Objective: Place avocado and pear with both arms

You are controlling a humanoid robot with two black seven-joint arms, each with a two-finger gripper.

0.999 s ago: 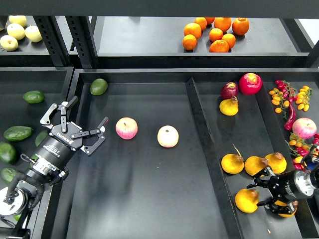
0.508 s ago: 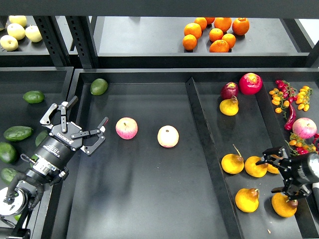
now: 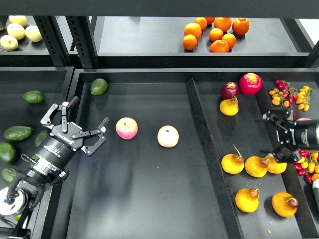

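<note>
So the right gripper just backed up and away from the near pears, jaws spread wide with nothing in them, and now hangs over the right bin beside the cluster of three, so the pear is already set down. The pear it let go of a second ago sits near the front of that bin. The left gripper hasn't budged, jaws released over the bin edge, and the avocado lies untouched in the far-left tray.
</note>
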